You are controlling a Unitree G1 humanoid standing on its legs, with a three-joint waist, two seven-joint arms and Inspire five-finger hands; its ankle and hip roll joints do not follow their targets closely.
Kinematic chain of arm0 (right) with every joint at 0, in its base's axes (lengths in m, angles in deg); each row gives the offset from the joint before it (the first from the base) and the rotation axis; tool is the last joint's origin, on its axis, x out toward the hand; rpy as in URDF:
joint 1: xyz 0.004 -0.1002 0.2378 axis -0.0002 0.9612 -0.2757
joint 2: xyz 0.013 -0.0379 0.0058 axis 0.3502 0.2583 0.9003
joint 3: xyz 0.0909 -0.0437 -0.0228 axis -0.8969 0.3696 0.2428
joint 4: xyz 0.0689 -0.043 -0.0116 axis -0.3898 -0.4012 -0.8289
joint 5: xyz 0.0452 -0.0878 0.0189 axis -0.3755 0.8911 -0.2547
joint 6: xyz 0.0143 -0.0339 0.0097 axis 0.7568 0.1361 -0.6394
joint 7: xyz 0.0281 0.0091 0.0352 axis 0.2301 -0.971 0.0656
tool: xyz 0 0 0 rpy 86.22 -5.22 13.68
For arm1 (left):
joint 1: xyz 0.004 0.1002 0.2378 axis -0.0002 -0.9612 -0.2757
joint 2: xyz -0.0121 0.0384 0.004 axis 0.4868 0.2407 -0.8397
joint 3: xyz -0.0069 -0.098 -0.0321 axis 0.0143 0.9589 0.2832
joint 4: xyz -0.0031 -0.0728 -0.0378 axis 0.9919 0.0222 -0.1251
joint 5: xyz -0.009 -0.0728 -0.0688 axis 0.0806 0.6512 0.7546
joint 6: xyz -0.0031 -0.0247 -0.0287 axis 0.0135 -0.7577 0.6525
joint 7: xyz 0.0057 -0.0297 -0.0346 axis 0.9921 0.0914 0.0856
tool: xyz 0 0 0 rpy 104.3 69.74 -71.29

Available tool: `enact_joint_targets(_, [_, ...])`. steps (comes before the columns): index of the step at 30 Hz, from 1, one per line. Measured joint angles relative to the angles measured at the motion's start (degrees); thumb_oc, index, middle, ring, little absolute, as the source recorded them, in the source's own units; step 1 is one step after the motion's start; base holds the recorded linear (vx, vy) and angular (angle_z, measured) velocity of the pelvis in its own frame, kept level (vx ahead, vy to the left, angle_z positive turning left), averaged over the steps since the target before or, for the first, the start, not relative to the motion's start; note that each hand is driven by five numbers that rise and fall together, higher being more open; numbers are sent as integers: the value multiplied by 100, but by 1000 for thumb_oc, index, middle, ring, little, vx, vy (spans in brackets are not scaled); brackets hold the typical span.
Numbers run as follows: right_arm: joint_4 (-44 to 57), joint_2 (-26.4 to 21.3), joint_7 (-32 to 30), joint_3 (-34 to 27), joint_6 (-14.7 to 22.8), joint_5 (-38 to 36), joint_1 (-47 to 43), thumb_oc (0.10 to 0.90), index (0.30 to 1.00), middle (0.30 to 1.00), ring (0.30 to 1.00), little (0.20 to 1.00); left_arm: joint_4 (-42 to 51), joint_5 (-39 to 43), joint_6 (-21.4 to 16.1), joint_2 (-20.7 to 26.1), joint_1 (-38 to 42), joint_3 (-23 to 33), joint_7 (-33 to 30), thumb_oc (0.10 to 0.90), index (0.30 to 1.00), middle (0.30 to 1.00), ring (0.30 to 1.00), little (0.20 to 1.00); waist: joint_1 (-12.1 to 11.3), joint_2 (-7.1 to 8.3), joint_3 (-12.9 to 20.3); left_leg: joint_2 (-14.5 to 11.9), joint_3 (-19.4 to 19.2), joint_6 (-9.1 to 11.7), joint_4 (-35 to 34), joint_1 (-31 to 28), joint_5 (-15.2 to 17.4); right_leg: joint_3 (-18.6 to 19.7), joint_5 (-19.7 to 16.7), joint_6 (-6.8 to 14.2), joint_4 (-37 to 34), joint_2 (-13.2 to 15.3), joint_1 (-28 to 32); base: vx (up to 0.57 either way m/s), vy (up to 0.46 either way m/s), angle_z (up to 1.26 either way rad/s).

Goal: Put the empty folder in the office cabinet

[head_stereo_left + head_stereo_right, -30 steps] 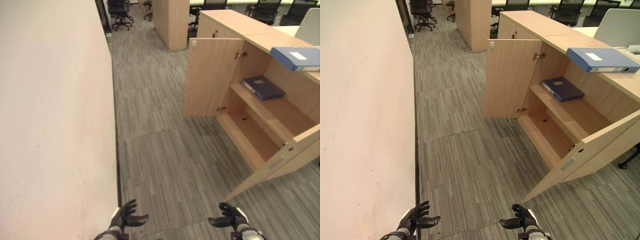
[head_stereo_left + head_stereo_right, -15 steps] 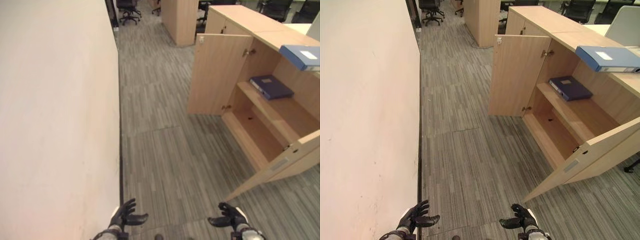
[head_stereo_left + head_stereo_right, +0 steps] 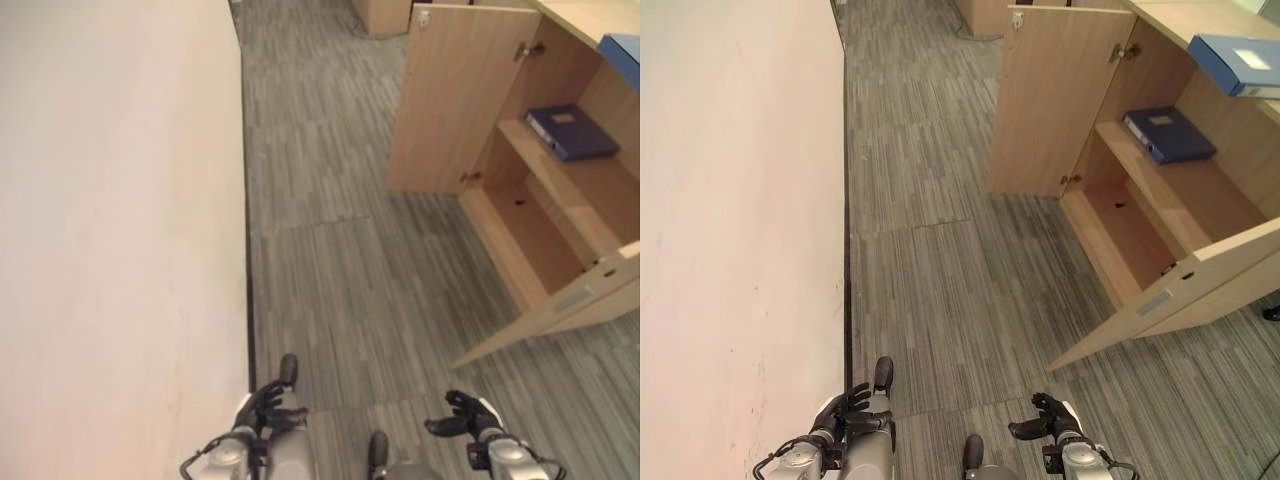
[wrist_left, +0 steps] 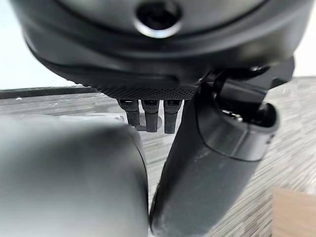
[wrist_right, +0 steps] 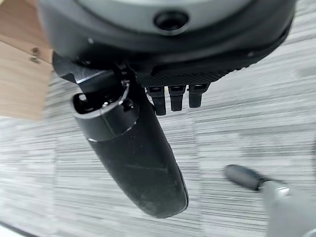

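Two folders are showing: a dark blue folder (image 3: 1168, 135) is lying on the cabinet's (image 3: 1055, 105) upper shelf, and a light blue folder (image 3: 1237, 63) is resting on the cabinet's top edge. The left hand (image 3: 852, 410) and right hand (image 3: 1048, 418) are hovering low above the carpet (image 3: 940, 260), fingers relaxed and holding nothing.

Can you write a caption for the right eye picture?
Empty hands low, open cabinet ahead holding one dark blue folder.

Even, soft indoor light fills the head views, with the wall (image 3: 740, 200) at left bright and nearly washed out and the cabinet (image 3: 1120, 215) interior at right shaded. The floor (image 3: 930, 270) shows no hard shadows or glare. In the wrist views the near dark bulk is blurred.
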State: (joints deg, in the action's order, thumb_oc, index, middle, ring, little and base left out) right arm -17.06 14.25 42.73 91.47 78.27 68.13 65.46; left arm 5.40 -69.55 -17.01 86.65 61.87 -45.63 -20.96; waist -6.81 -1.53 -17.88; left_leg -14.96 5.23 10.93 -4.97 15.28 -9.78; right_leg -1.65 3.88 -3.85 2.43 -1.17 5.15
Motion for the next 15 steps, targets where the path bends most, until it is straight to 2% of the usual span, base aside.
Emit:
enact_joint_targets(1, [53, -12, -2, 4, 65, 1, -8, 800, 900, 900, 900, 900, 14, 0, -1, 5, -57, 29, -5, 800, 900, 900, 900, 900, -39, 5, 38, 21, 9, 9, 1, -79, 10, 48, 44, -28, 80, 84, 17, 267, 125, -77])
enact_joint_targets(3, [127, -16, -6, 21, 86, 4, -23, 800, 900, 900, 900, 900, 6, -1, 0, 9, -67, 55, 0, 800, 900, 900, 900, 900, -46, -37, 121, 95, 57, -2, 6, -167, 46, 220, 136, 88, 26, 200, 16, 266, 156, -68])
enact_joint_targets(4, [176, -24, -6, 95, 82, 4, 7, 800, 900, 900, 900, 900, 1, -2, 3, 2, -59, 53, 5, 800, 900, 900, 900, 900, -37, -45, 211, 248, 143, -126, 301, -208, 174, 389, 233, 245, -62, 416, 20, 267, 172, -92])
enact_joint_targets(5, [205, -149, 21, 238, 67, 9, 159, 800, 900, 900, 900, 900, 17, -2, 7, -96, -134, 54, 3, 800, 900, 900, 900, 900, -53, -200, 390, 243, 145, -312, 460, -419, 561, 557, 349, 575, -272, 499, 188, 436, 316, -82])
enact_joint_targets(6, [156, 39, 19, 302, -2, 12, 178, 800, 900, 900, 900, 900, 48, -4, 2, 58, -69, 56, -5, 800, 900, 900, 900, 900, -105, 136, 372, 536, -136, -356, 611, -394, 73, 647, 675, 916, 136, 841, 87, 449, 339, -33])
enact_joint_targets(7, [165, 230, 44, 300, -19, 11, 259, 800, 900, 900, 900, 900, 48, -5, -5, 232, -12, 55, -5, 800, 900, 900, 900, 900, -117, 400, 434, 763, -206, -495, 702, -370, 236, 672, 830, 949, 424, 1035, 46, 361, 282, 3])
enact_joint_targets(9, [168, 588, 84, 308, -27, 12, 358, 800, 900, 900, 900, 900, 103, -10, -9, 488, -46, 90, -40, 800, 900, 900, 900, 900, -162, 776, 666, 1122, -407, -824, 974, -251, 415, 693, 747, 995, 726, 1364, 68, 156, 134, 10])
enact_joint_targets(10, [185, 687, 94, 306, -19, 11, 301, 800, 900, 900, 900, 900, 150, -10, -19, 547, -34, 131, -103, 800, 900, 900, 900, 900, -184, 858, 719, 1201, -457, -944, 1091, -220, 543, 690, 732, 1045, 730, 1388, 124, 214, 189, -5])
enact_joint_targets(11, [187, 753, 104, 307, -17, 11, 197, 800, 900, 900, 900, 900, 190, -10, -28, 592, -17, 177, -124, 800, 900, 900, 900, 900, -227, 861, 722, 1251, -512, -998, 1254, -166, 675, 689, 573, 1110, 686, 1384, 184, 267, 256, -22])
enact_joint_targets(12, [185, 783, 109, 303, 0, 11, 42, 800, 900, 900, 900, 900, 216, -11, -27, 602, 20, 194, -156, 800, 900, 900, 900, 900, -296, 883, 742, 1367, -641, -1080, 1400, -80, 824, 593, 295, 1244, 542, 1494, 177, 259, 260, -25])
enact_joint_targets(15, [195, 723, 93, 218, 22, 8, -217, 800, 900, 900, 900, 900, 234, -21, -11, 376, -80, 138, -176, 800, 900, 900, 900, 900, -259, 752, 831, 1549, -699, -1196, 1339, -18, 807, 602, 12, 1573, 549, 1723, 65, 179, 229, -1])
